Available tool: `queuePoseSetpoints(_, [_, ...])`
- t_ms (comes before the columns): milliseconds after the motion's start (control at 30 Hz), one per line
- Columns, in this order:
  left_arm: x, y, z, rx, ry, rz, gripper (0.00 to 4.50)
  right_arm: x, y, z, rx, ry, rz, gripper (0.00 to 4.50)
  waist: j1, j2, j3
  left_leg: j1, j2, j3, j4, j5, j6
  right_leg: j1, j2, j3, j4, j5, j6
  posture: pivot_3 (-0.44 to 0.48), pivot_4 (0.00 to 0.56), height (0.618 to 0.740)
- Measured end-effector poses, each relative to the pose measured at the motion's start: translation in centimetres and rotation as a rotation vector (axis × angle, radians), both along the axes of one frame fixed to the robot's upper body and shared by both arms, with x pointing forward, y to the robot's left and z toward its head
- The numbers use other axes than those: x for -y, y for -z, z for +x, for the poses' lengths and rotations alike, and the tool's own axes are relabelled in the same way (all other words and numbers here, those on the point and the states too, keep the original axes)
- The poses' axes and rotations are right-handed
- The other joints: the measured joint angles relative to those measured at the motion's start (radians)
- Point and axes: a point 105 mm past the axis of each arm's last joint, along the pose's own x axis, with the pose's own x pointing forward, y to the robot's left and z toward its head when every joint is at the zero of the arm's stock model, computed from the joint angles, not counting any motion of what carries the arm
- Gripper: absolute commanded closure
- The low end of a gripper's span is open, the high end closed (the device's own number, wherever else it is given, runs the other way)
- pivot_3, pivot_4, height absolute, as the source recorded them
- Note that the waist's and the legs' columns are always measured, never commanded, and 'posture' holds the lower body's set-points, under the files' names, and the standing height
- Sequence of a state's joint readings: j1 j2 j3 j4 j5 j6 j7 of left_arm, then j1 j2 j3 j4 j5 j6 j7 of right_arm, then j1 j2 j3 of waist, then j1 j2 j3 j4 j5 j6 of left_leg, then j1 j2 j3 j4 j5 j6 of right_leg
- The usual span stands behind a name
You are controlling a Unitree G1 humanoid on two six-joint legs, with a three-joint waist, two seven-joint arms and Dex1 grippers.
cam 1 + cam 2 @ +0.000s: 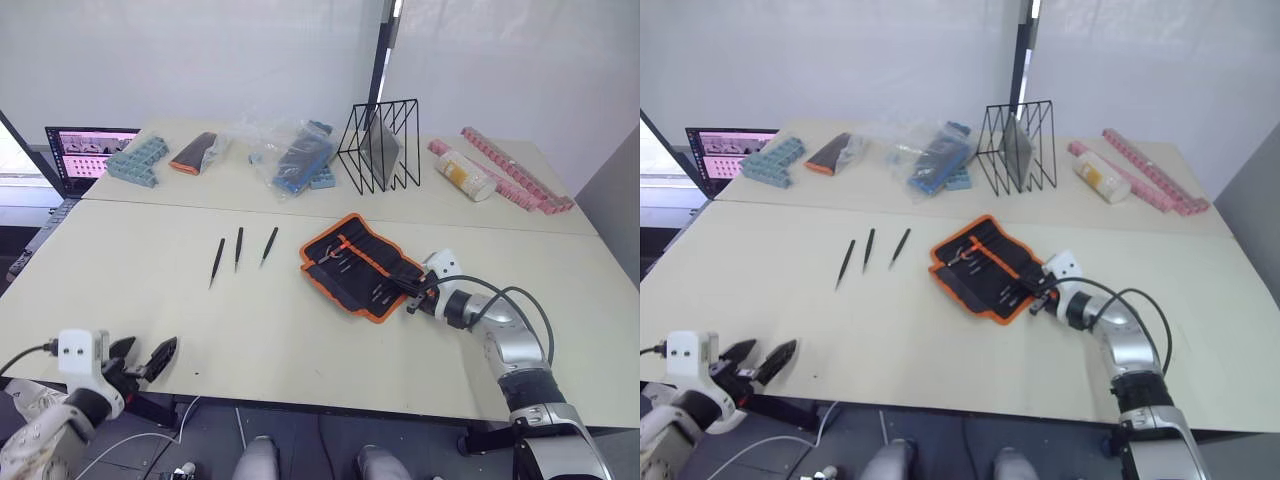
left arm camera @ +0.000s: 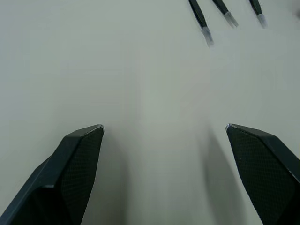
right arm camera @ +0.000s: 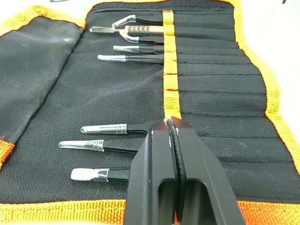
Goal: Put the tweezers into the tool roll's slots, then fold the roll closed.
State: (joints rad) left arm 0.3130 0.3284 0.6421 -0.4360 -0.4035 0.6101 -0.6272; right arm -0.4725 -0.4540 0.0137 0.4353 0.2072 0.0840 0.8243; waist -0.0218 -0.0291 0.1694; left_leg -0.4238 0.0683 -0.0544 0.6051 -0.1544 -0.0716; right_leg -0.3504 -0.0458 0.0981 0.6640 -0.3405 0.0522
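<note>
The tool roll [image 1: 357, 264] lies unrolled at the table's middle, black fabric with orange trim. Several tweezers [image 3: 101, 145] sit in its slots, silver tips showing. Three loose black tweezers [image 1: 238, 248] lie side by side on the table left of the roll, also seen in the left wrist view [image 2: 199, 16]. My right gripper [image 3: 169, 124] is shut, its tips resting on the roll's orange centre strip at the roll's right end [image 1: 410, 293]; I cannot see anything held between the fingers. My left gripper [image 1: 142, 360] hangs open at the table's front left edge, well short of the loose tweezers.
Along the back stand a black wire rack [image 1: 380, 145], clear bags with blue parts [image 1: 295, 155], a black-and-orange pouch [image 1: 193, 152], teal blocks [image 1: 135, 160], a laptop [image 1: 85, 155], a pale tube [image 1: 465, 175] and pink strips [image 1: 515, 170].
</note>
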Motion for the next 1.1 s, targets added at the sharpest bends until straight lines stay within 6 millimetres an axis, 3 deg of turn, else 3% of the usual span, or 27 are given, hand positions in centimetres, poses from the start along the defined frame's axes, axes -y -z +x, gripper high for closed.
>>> queuePoseSetpoints(233, [0.8, 0.5, -1.2, 0.030, -0.021, -0.019, 0.06, -0.1, 0.1, 0.0, 0.006, -0.003, 0.004, 4.50, -0.002, 0.000, 0.000, 0.000, 0.000, 0.000, 0.000, 0.000, 0.000, 0.000, 0.000, 0.001, 0.000, 0.000, 0.000, 0.000, 0.150, 0.735])
queuePoseSetpoints(567, [0.8, 0.2, -0.1, 0.059, -0.016, 0.003, 0.06, -0.3, 0.1, 0.2, 0.011, -0.009, 0.009, 4.50, -0.008, -0.001, -0.001, 0.000, 0.000, 0.000, 0.000, 0.000, 0.000, 0.000, 0.001, 0.000, 0.000, 0.000, 0.000, 0.000, 0.150, 0.735])
queuePoseSetpoints(800, [1.9, -2.7, 5.1, 0.137, -0.017, 0.026, 0.06, -0.4, 0.2, 0.2, 0.016, -0.009, 0.012, 4.50, -0.010, -0.002, -0.001, 0.000, 0.000, -0.001, 0.001, 0.000, 0.000, 0.000, 0.001, 0.000, 0.001, 0.000, 0.000, 0.000, 0.150, 0.735])
queuePoseSetpoints(1100, [3.7, -3.8, 11.4, 0.087, -0.036, 0.057, 0.06, -0.6, 0.1, 0.3, 0.022, -0.012, 0.016, 4.50, -0.015, -0.002, -0.001, 0.000, 0.000, -0.001, 0.001, 0.000, 0.000, 0.000, 0.001, 0.000, 0.001, 0.000, 0.000, 0.000, 0.150, 0.735])
